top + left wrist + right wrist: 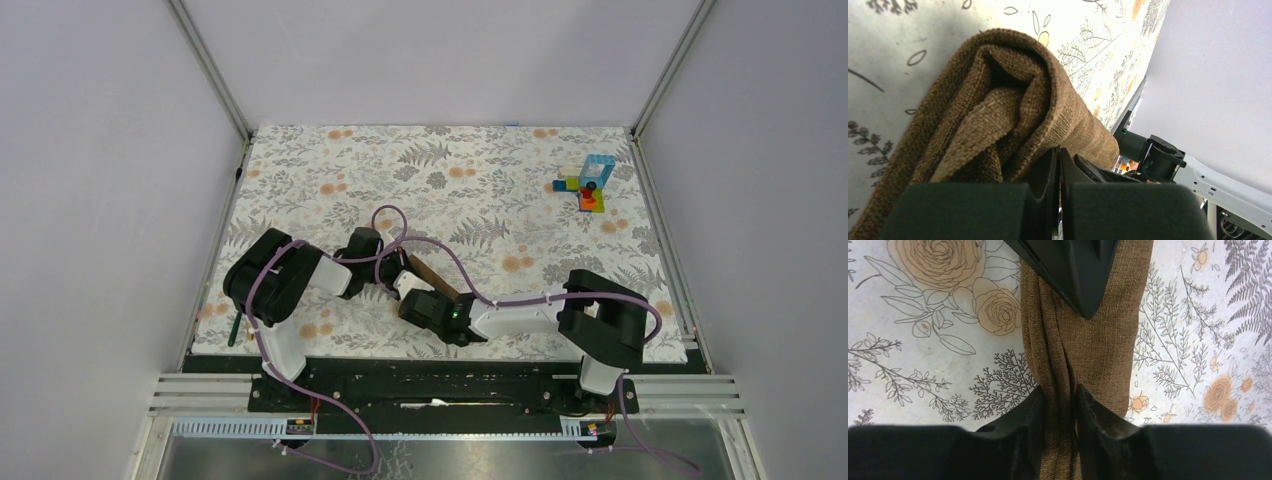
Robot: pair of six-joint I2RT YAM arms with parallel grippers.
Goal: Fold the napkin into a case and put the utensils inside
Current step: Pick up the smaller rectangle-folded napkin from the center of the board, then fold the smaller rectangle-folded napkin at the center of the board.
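The brown napkin (433,276) lies folded into a narrow strip on the floral covering, between the two arms. In the right wrist view my right gripper (1058,390) straddles a bunched fold of the napkin (1098,355), and the fabric fills the gap between its fingers. My left gripper (1059,150) is shut, its jaws pressed together at the edge of the rolled napkin (998,100). Whether any cloth is between them I cannot tell. Its black fingers (1083,285) point down onto the strip at the top of the right wrist view. The utensils are mostly out of view.
A small stack of colourful toy blocks (590,185) stands at the far right of the floral table covering (480,190). A thin dark utensil (233,328) lies at the covering's near left edge. Grey walls close in both sides and the back.
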